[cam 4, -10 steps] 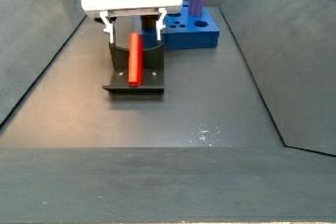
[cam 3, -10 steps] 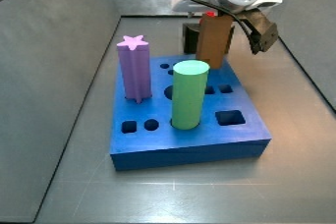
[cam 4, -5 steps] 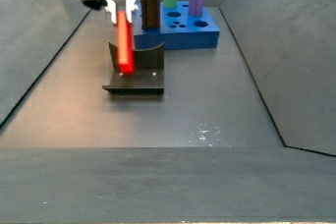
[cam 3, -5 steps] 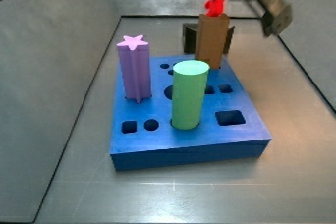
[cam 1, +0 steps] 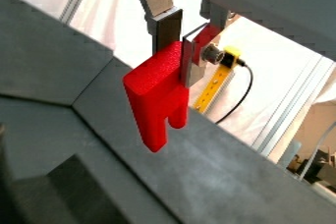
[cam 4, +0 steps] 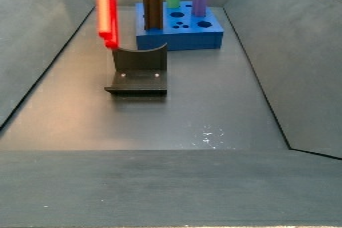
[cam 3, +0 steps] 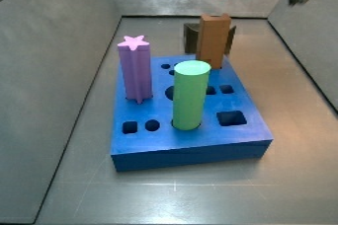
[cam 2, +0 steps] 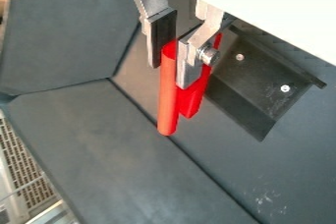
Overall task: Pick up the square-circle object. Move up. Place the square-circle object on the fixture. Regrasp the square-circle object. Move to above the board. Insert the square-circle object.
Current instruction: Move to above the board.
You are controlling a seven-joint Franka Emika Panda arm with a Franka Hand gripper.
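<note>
Gripper (cam 2: 180, 43) is way up now, jaws clamped on the square-circle object (cam 2: 175, 92) (hanging at a tilt), which has lifted clear off the fixture (cam 4: 138, 70) since 1 s ago.

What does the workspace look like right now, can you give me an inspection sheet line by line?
Surface: dark grey floor between sloped walls, bare in front.
Square-circle object: red peg hanging at a tilt, lifted off the fixture.
Board: blue slab at the far end, several holes open.
Clutter: purple star peg, green cylinder and a brown block stand on the board.
Gripper: gripper raised near the top of both side views, fingers clamped on the peg's upper end.
Cables: a yellow box with a black cable outside the enclosure.
Surroundings: pale curtain beyond the walls.
</note>
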